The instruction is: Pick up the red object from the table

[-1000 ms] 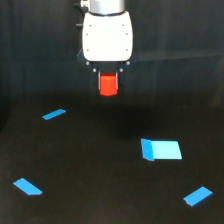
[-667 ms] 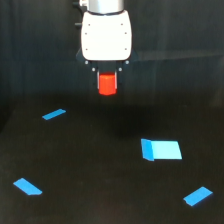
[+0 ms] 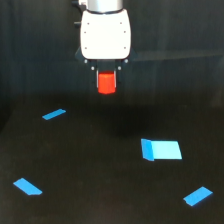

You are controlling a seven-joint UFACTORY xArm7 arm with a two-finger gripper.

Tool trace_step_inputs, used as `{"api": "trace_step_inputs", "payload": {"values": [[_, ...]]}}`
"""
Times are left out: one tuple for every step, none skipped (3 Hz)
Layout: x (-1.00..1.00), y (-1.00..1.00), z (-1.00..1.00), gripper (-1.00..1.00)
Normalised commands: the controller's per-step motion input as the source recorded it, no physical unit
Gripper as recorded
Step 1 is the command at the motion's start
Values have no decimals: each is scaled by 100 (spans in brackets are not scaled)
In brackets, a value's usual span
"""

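Observation:
A small bright red-orange cylinder, the red object (image 3: 106,83), hangs upright in the air beneath the white body of my arm. My gripper (image 3: 106,81) is shut on the red object, with a dark finger on each side of it. The red object is well above the black table (image 3: 100,165) and touches nothing else. My fingertips are mostly hidden against the dark background.
A flat blue rectangular block (image 3: 160,149) lies on the table at the exterior view's right. Small blue flat pieces lie at the left (image 3: 54,114), the lower left (image 3: 27,186) and the lower right (image 3: 198,195).
The gripper has risen a little with the red object in it. The blue pieces have not moved.

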Motion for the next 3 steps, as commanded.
{"api": "trace_step_inputs", "payload": {"values": [[9, -5, -7, -98], [10, 12, -3, -100], [-7, 3, 5, -98]]}}
